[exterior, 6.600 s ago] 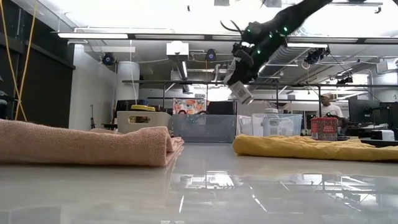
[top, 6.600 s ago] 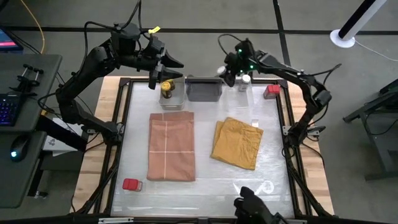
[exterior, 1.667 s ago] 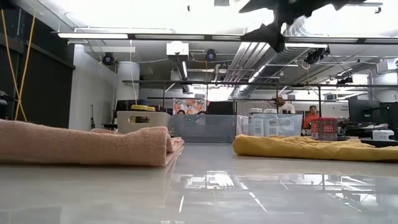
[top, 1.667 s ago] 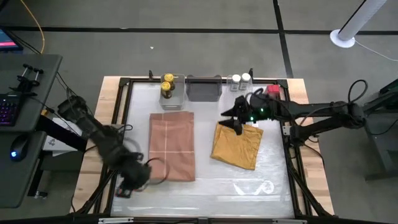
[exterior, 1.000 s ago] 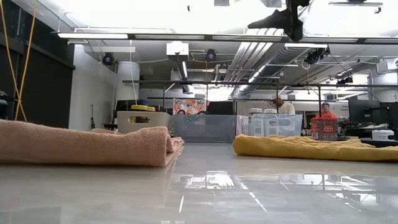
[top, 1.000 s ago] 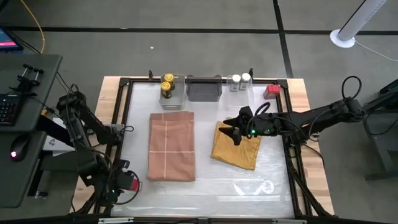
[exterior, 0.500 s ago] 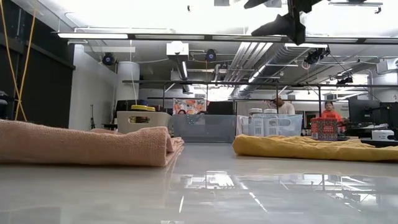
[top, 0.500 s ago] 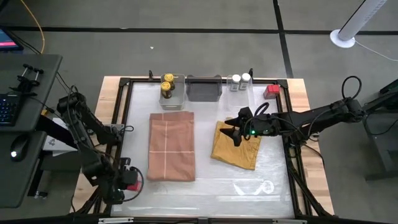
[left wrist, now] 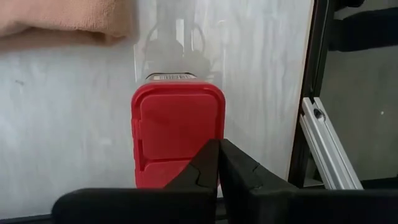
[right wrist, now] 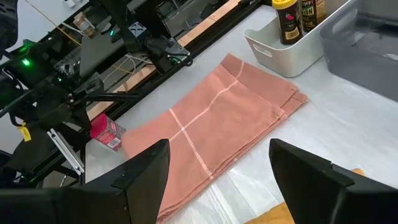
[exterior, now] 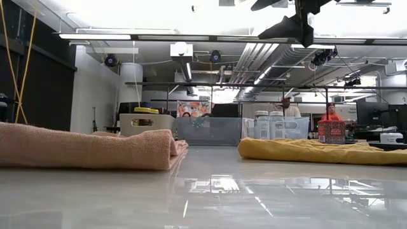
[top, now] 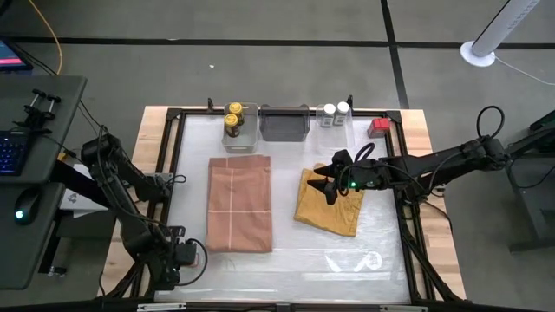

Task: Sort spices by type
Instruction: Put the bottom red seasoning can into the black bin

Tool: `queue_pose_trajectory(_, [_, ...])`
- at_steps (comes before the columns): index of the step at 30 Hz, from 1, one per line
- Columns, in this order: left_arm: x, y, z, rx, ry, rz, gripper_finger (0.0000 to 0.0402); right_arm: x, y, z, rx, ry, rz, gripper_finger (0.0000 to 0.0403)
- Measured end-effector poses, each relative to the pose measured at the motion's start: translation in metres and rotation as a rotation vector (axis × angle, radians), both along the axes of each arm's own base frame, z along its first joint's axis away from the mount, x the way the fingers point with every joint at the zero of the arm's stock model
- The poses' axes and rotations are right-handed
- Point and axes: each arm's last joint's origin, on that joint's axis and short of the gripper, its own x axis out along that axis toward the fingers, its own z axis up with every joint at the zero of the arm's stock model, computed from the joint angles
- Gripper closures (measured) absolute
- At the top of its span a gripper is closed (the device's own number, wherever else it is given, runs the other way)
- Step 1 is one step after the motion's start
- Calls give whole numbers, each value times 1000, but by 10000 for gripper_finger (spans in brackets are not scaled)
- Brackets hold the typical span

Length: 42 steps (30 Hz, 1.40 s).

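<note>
A red tin [left wrist: 177, 134] lies near the table's near left corner, its red lid facing my left gripper [left wrist: 219, 146]; it also shows in the right wrist view [right wrist: 106, 132]. That gripper [top: 176, 256] is shut, its tips in front of the lid. My right gripper [top: 329, 186] hovers open above the mustard cloth [top: 329, 208], holding nothing. Two yellow-lidded jars [top: 232, 120] stand in a white bin at the far edge. Two white-topped shakers [top: 336, 111] stand to the right of a grey bin [top: 284, 124]. A second red tin [top: 379, 126] stands at the far right. My left gripper's shut fingertips [left wrist: 211, 163] stand in front of the edge of the red tin's lid [left wrist: 186, 155], coming from the lid end. Whether they touch the lid I cannot tell. The tin rests on the table.
A folded pink cloth [top: 238, 204] lies left of the middle, the mustard cloth right of it. A dark frame rail [left wrist: 323, 149] runs close beside the tin. Bare table surface lies along the near edge. People show far behind the table in the low view.
My left arm has moved a long way down and toward the table's near edge over the red tin, which it now hides almost wholly from above. The tin has stayed in its place.
</note>
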Motion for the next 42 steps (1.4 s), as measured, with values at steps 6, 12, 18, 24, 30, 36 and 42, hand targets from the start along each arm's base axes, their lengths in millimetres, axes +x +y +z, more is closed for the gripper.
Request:
queue_pose_trajectory(6, [10,1,0,-26,-40,-40,401,0,0,0,2,0,1,133])
queue_pose_trajectory(12, [30,8,0,-50,-98,-61,401,0,1,0,21,0,19,133])
queue_pose_trajectory(18, [52,21,1,-57,-158,-78,401,0,1,0,42,-2,27,133])
queue_pose_trajectory(24, [82,23,-6,-113,-263,-166,401,0,1,0,44,-2,27,133])
queue_pose_trajectory(30, [115,26,-34,-157,-264,-209,401,1,2,1,51,-11,36,133])
queue_pose_trajectory(36, [142,31,-38,-221,-251,-167,401,0,2,1,54,-9,44,133])
queue_pose_trajectory(42, [127,29,18,-237,-307,-177,401,0,2,0,44,-1,48,133])
